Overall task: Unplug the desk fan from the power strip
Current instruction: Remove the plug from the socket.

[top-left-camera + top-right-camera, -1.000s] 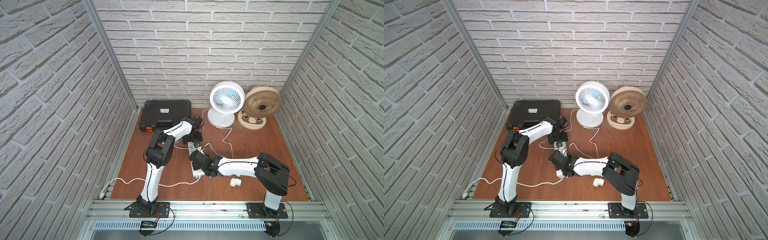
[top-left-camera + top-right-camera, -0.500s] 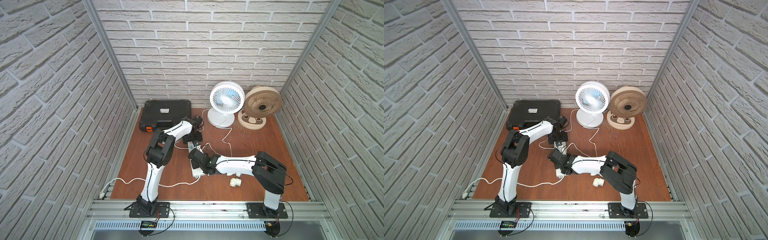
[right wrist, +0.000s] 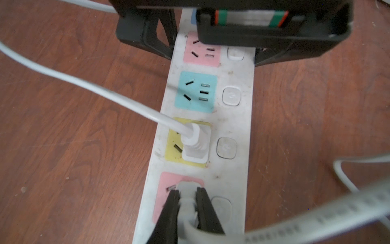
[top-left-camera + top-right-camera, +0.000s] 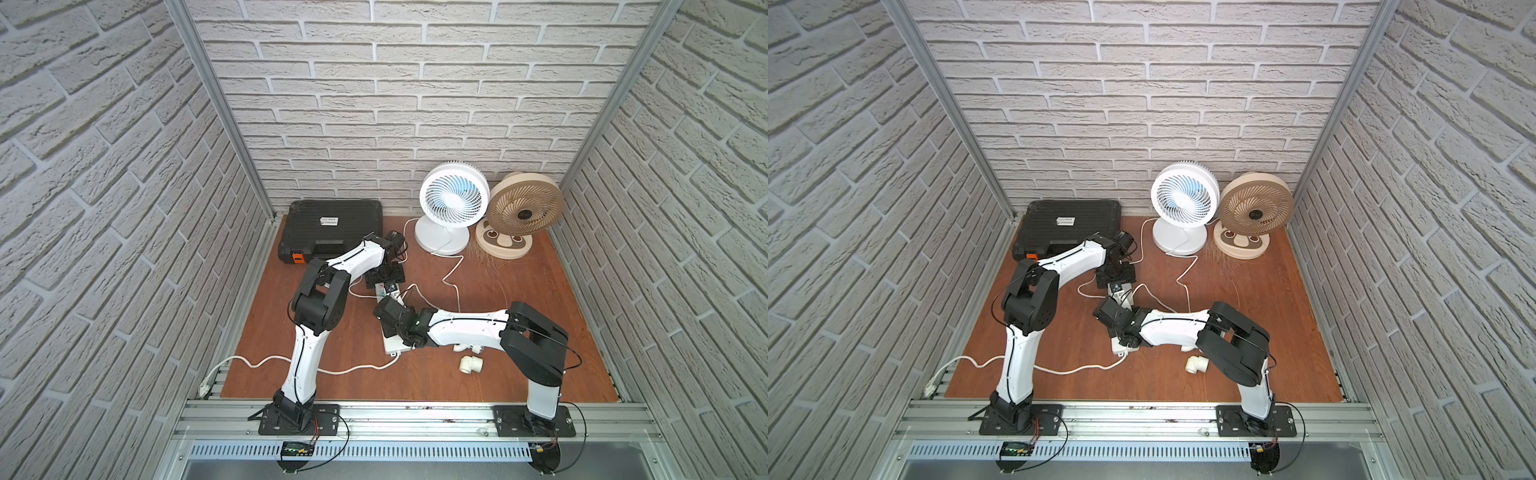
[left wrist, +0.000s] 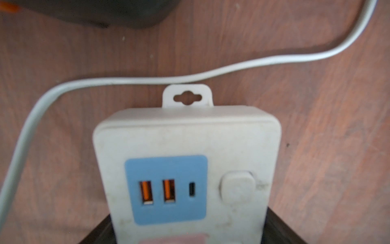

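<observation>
The power strip (image 3: 232, 126) lies lengthwise on the wooden table, seen in both top views (image 4: 393, 348) (image 4: 1122, 348). My left gripper (image 5: 190, 232) (image 3: 213, 50) straddles its far end by the blue USB panel (image 5: 166, 190), with a black finger against each side. My right gripper (image 3: 187, 192) (image 4: 392, 332) is shut on a greyish plug (image 3: 186, 187) in the pink socket nearest the cord end. A second white plug (image 3: 195, 141) sits in the yellow socket. The white desk fan (image 4: 452, 199) (image 4: 1185, 195) stands at the back, its cord trailing toward the strip.
A beige fan (image 4: 524, 210) stands right of the white one. A black tool case (image 4: 330, 230) lies at the back left. A white pipe elbow (image 4: 471, 365) lies near the right arm. The strip's own cord (image 4: 332, 370) runs off the front left edge.
My right gripper's jaws have closed onto the plug in the pink socket, and its wrist has shifted slightly along the strip. The left arm has held still.
</observation>
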Controlling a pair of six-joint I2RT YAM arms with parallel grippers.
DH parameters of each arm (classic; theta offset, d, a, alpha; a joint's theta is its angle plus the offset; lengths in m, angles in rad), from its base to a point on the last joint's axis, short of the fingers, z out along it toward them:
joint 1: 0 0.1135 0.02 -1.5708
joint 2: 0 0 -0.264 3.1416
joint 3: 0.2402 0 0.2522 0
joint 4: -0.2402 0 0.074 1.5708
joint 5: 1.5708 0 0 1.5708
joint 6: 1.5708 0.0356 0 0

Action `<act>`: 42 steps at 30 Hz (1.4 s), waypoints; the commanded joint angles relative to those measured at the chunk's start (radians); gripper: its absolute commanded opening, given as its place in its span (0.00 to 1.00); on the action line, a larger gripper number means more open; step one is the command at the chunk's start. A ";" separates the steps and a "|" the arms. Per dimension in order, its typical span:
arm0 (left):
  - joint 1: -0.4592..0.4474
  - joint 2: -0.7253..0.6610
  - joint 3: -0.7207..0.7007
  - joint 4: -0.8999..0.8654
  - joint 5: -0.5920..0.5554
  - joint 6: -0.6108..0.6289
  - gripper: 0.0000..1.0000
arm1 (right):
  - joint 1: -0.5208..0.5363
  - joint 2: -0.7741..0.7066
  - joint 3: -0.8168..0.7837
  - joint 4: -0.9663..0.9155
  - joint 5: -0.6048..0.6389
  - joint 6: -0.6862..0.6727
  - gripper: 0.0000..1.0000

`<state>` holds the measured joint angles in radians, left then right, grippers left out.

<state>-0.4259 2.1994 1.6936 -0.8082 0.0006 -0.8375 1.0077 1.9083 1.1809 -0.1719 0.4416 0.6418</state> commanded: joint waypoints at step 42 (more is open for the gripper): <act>0.019 0.143 -0.072 0.026 0.059 0.017 0.00 | -0.014 0.015 -0.017 0.045 -0.069 0.054 0.02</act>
<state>-0.4202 2.2028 1.6978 -0.8124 0.0151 -0.8303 1.0039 1.9072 1.1698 -0.1543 0.4324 0.6853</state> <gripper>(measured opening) 0.865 0.177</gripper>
